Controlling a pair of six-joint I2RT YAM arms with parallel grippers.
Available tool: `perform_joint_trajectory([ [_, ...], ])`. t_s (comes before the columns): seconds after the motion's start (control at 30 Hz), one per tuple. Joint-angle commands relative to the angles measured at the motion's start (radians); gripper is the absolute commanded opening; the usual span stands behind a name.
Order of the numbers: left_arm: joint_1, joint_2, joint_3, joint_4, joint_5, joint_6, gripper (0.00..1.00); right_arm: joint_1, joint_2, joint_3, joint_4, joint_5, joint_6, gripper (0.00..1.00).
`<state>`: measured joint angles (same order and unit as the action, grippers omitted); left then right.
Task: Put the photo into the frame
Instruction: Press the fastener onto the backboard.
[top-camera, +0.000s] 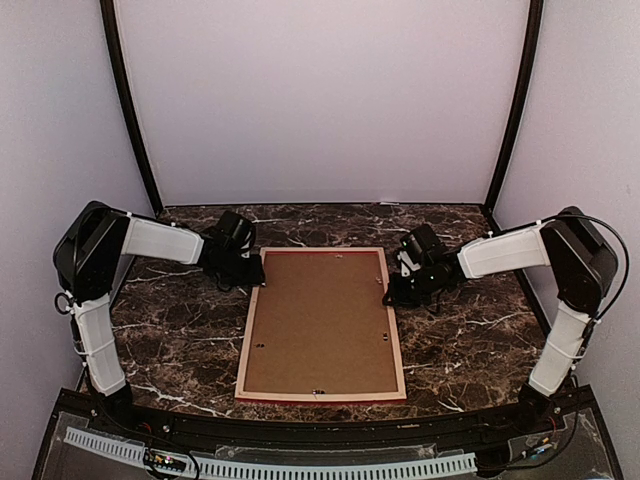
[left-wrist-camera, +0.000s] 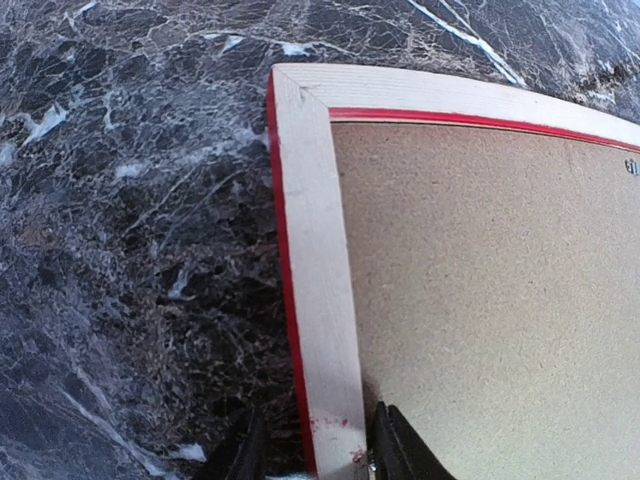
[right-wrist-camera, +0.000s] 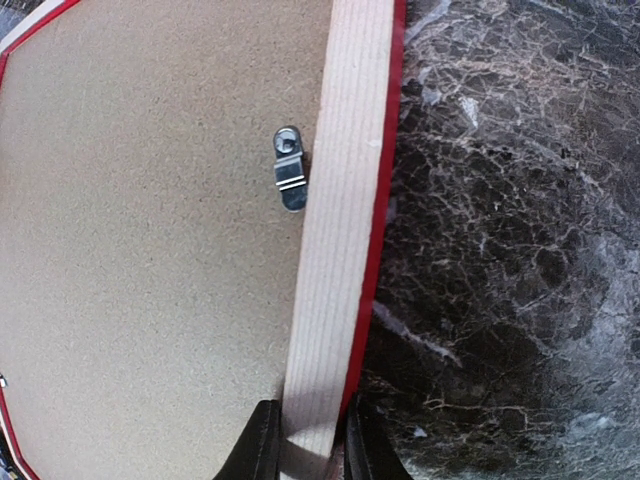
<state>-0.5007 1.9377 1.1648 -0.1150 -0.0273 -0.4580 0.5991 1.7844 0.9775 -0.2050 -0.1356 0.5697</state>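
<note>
Mostly pale grained-wood frame (right-wrist-camera: 335, 200), red-edged; speckled fibreboard backing (right-wrist-camera: 150, 250).

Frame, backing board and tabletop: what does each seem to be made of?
The frame: looks like pale unfinished wood, fine straight grain lines, red paint on the edge. The backing board: probably pressed fibreboard, matte speckled brown, no grain. The tabletop: dark marble look with white veins; could be a printed laminate.

White arm links (top-camera: 160, 241), black joints (top-camera: 85, 250), thin black cables (top-camera: 625, 255); black left pincer (left-wrist-camera: 320, 455) and right pincer (right-wrist-camera: 313, 445)
</note>
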Motion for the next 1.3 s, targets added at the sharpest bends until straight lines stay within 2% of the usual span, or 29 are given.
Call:
perform_joint_trajectory([
  [0.0,-0.009,0.031,-0.005,-0.162,-0.044,0.040,0.39,-0.002,0.062,-0.032,-0.044,-0.027,-0.046,0.18],
  [0.2,-0.009,0.026,0.018,-0.150,0.022,0.032,0.41,-0.002,0.064,-0.033,-0.042,-0.029,-0.047,0.18],
  [0.7,-0.009,0.062,0.013,-0.168,0.057,0.033,0.54,-0.001,0.070,-0.042,-0.029,-0.037,-0.045,0.18],
  [0.83,-0.009,0.065,0.015,-0.173,0.058,0.036,0.54,-0.001,0.070,-0.045,-0.028,-0.038,-0.044,0.18],
  [1.0,-0.009,0.069,0.013,-0.180,0.059,0.041,0.52,-0.001,0.072,-0.044,-0.026,-0.039,-0.044,0.17],
  [1.27,-0.009,0.059,-0.016,-0.184,0.063,0.041,0.40,-0.002,0.073,-0.046,-0.028,-0.038,-0.045,0.17],
])
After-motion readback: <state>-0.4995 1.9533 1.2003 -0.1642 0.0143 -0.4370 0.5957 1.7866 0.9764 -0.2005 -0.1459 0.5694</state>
